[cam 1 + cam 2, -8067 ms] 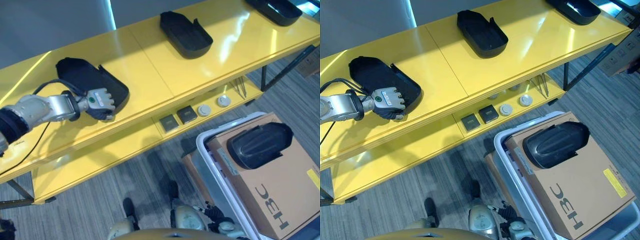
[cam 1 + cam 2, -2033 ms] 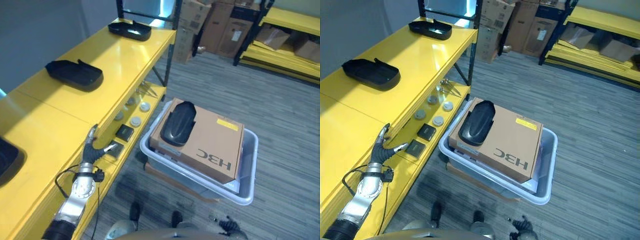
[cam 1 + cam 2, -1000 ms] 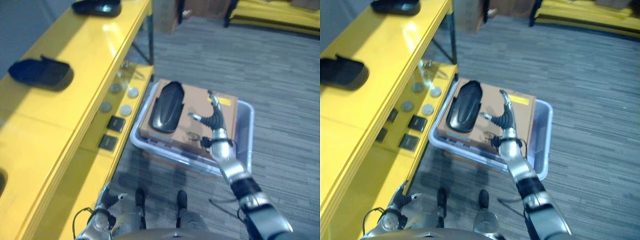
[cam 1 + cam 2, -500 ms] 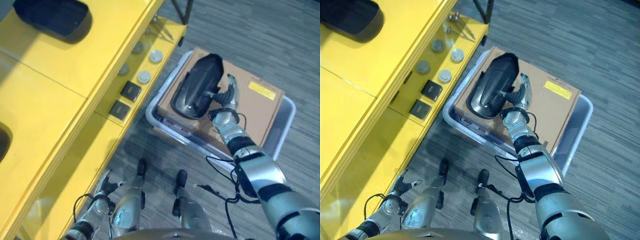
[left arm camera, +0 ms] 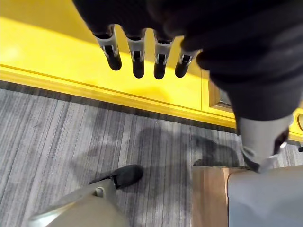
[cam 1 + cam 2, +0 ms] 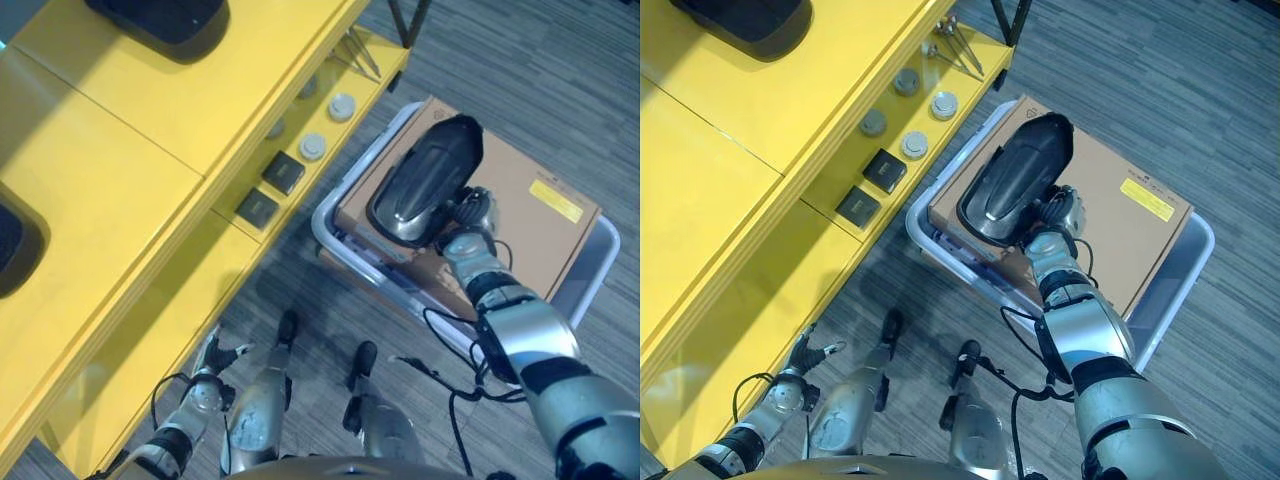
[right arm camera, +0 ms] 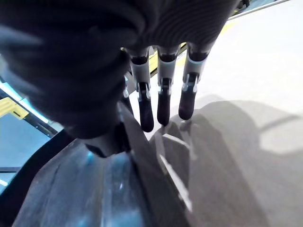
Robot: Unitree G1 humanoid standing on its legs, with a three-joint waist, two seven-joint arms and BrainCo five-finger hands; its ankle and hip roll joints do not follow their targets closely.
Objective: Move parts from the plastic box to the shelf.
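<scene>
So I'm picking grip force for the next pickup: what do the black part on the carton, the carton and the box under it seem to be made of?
The black part looks like moulded hard plastic, smooth and semi-gloss, with pale reflections on its curve. The carton looks like plain brown cardboard, matt, with a yellow label. The plastic box appears to be pale, slightly translucent plastic with a rounded rim. The right robot hand is at the part's edge.

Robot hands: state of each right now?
Left robot hand: open, holding nothing, low beside the shelf.
Right robot hand: half-closed and closing, fingers bent, against the black part.
</scene>
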